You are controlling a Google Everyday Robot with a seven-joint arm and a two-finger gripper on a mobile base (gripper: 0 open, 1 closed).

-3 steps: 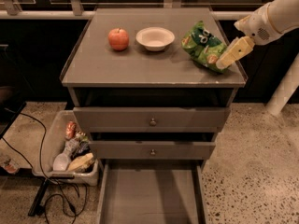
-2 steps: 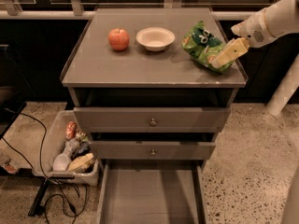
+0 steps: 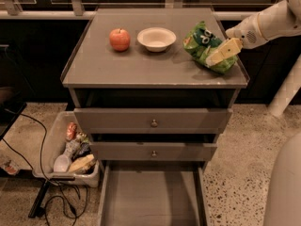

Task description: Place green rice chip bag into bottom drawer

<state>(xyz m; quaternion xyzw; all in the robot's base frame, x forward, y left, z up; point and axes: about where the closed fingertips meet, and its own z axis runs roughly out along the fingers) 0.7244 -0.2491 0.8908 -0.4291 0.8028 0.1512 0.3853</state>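
Note:
The green rice chip bag (image 3: 201, 42) lies on the right side of the grey cabinet top (image 3: 122, 67), near the right edge. My gripper (image 3: 222, 53) reaches in from the right on a white arm and lies against the bag's front right side, touching it. The bottom drawer (image 3: 153, 197) is pulled out at the foot of the cabinet, and its flat grey floor is bare.
A red apple (image 3: 120, 39) and a white bowl (image 3: 156, 38) sit left of the bag. Two shut drawer fronts with round knobs (image 3: 154, 123) are above the open drawer. A grey bin (image 3: 70, 149) of wrappers sits on the floor at left.
My gripper has moved a little left and inward onto the bag's right side. The bag, apple and bowl have stayed where they were.

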